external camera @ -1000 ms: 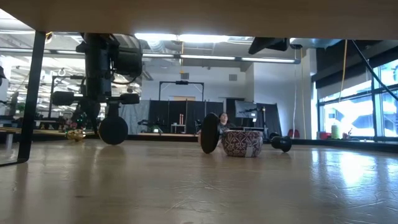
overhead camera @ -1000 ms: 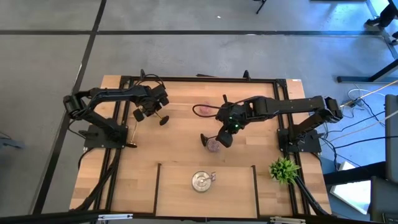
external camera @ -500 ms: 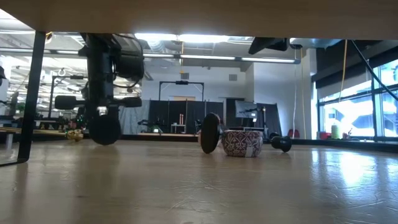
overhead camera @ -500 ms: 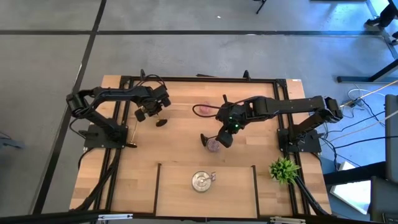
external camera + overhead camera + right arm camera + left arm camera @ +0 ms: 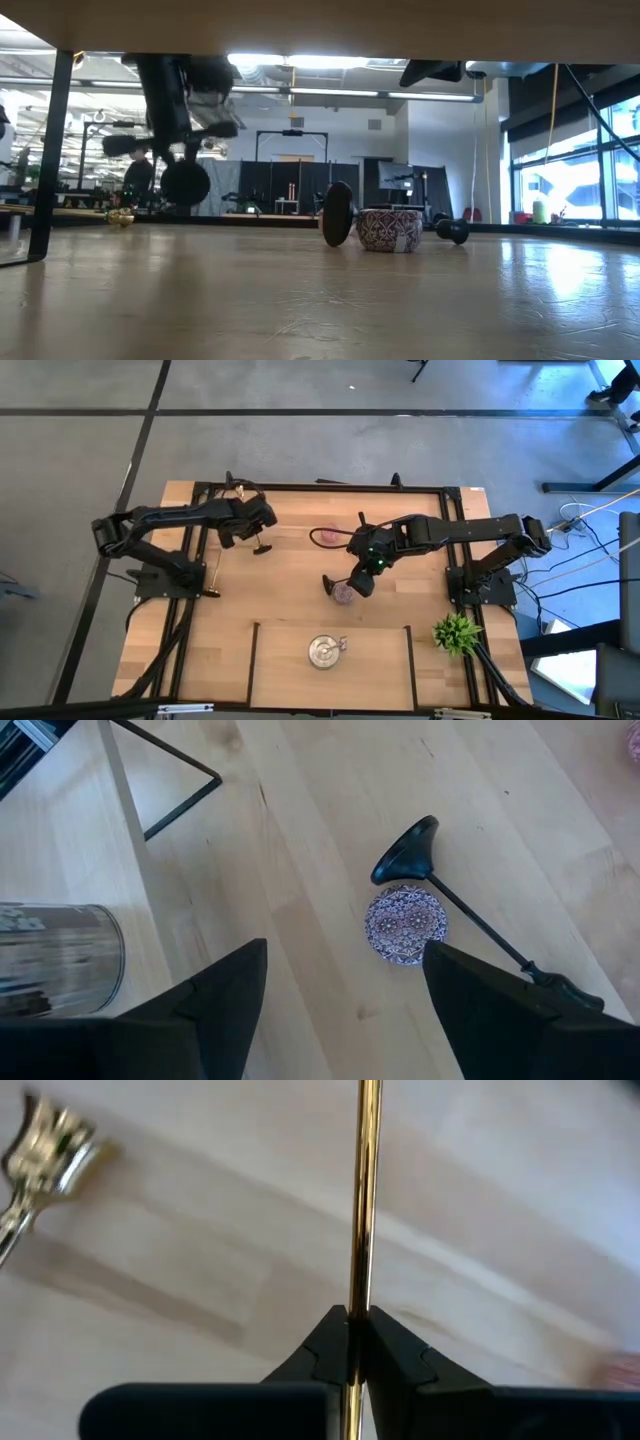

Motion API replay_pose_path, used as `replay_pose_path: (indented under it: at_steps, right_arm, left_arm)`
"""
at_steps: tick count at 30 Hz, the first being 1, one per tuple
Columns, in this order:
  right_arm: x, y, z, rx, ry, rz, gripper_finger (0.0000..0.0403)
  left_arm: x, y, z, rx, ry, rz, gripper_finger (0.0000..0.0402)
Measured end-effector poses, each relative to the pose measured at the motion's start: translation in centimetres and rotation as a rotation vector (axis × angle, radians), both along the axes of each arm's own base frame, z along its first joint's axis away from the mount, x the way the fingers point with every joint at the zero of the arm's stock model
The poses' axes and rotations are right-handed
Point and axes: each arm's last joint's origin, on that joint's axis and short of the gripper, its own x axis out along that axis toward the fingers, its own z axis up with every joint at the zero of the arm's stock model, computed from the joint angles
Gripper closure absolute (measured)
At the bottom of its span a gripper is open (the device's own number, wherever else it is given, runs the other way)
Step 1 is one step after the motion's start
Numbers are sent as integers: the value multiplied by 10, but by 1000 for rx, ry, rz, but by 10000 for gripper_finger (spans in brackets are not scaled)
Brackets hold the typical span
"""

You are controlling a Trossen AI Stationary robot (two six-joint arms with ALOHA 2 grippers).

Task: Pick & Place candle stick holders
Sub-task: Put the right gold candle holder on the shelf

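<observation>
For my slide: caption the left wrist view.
Left tool shut on a thin gold stem above the wooden table; small gold holder beyond.

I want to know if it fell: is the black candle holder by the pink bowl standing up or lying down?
Lying down. The black candle holder lies on its side on the table, its thin stem flat along the wood, beside the pink holder.

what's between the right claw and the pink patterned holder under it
Nothing visible. The right claw hangs open above the pink holder, bare table between them. A black stemmed holder lies touching the pink one's side, not over it.
</observation>
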Motion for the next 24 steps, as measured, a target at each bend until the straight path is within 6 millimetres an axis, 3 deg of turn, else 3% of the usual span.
replay_pose_path:
  at_steps: [6, 11, 17, 24]
  right_arm:
    - [0, 1, 0, 3, 0, 2, 130]
    - [0, 5, 0, 3, 1, 16, 130]
    - [-3, 13, -1, 1, 19, 43, 130]
    - [-4, 21, -1, 3, 20, 66, 130]
  left_arm:
    - [-1, -10, 46, 234, -50, -97, 389]
    - [-5, -31, 94, 483, -101, -185, 389]
    - [-8, -72, 137, 749, -236, -346, 389]
    - [-6, -131, 159, 943, -346, -562, 389]
